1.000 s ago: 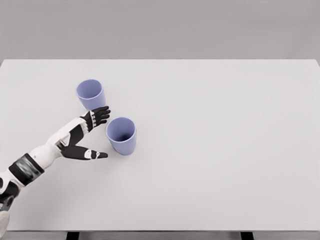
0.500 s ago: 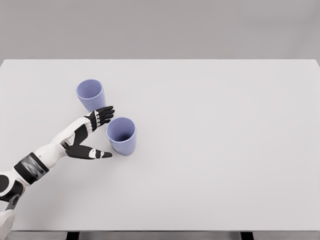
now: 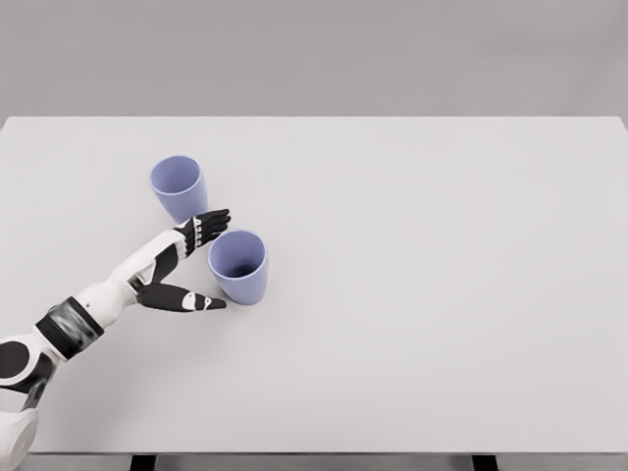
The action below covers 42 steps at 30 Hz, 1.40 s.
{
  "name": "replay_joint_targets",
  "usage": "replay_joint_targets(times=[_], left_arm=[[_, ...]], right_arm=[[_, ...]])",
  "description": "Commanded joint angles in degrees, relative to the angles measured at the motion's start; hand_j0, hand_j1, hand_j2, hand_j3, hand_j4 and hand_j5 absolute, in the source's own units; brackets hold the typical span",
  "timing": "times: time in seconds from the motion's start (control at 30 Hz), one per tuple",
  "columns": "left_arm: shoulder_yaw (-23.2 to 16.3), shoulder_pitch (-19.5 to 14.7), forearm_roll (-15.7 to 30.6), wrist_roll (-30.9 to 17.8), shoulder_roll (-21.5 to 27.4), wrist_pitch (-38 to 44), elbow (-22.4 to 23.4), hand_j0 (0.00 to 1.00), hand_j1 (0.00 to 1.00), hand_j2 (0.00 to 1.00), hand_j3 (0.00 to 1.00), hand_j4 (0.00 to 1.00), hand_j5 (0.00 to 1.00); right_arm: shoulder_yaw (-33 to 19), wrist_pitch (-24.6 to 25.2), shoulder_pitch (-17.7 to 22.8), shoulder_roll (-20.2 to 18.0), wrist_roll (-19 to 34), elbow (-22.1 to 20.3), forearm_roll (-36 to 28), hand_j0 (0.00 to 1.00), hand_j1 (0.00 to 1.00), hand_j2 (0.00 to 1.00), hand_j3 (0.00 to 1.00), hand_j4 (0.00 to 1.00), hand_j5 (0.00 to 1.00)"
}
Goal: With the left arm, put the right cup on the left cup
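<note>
Left hand [image 3: 182, 265] lines up on the right cup [image 3: 237, 266]

Fingers spread, holding nothing, thumb low and fingers high, bracketing the upright cup just beyond; left cup [image 3: 179, 186] waits behind the back of the hand.

Left arm: came in from the lower left corner, stretched up and to the right, forearm white with a dark band near the elbow.
Left wrist: nearly straight, in line with the forearm.
Left hand [image 3: 182, 265]: was spread wide, black fingers [image 3: 210, 224] pointing up-right, thumb [image 3: 192, 300] splayed out to the right below them, nothing grasped.
Right arm: not visible.
</note>
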Motion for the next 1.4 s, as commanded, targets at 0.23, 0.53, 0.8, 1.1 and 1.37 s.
replay_joint_targets(times=[0.23,0.53,0.8,1.1,1.37], left_arm=[[-0.16,-0.53,-0.95,0.0,-0.29,-0.09,-0.03,1.0,1.0,1.0,1.0,1.0,1.0],[-0.16,-1.76,-1.83,0.0,-1.17,0.09,-0.03,1.0,1.0,1.0,1.0,1.0,1.0],[-0.77,-2.11,-2.98,0.0,-2.49,0.18,0.14,1.0,1.0,1.0,1.0,1.0,1.0],[-1.74,-2.46,-3.42,0.0,-2.84,0.18,0.14,1.0,1.0,1.0,1.0,1.0,1.0],[-1.91,-2.64,-3.42,0.0,-3.28,0.18,0.14,1.0,1.0,1.0,1.0,1.0,1.0]], right_arm=[[0.0,-0.01,0.0,-0.01,0.0,0.01,-0.04,1.0,1.0,1.0,1.0,1.0,1.0],[0.0,-0.01,0.0,-0.01,0.0,0.01,-0.04,1.0,1.0,1.0,1.0,1.0,1.0],[0.0,-0.01,0.0,-0.01,0.0,0.01,0.05,1.0,1.0,1.0,1.0,1.0,1.0],[0.0,-0.01,0.0,-0.01,0.0,0.01,-0.04,1.0,1.0,1.0,1.0,1.0,1.0],[0.0,0.07,0.0,-0.01,0.0,0.01,-0.04,1.0,1.0,1.0,1.0,1.0,1.0]])
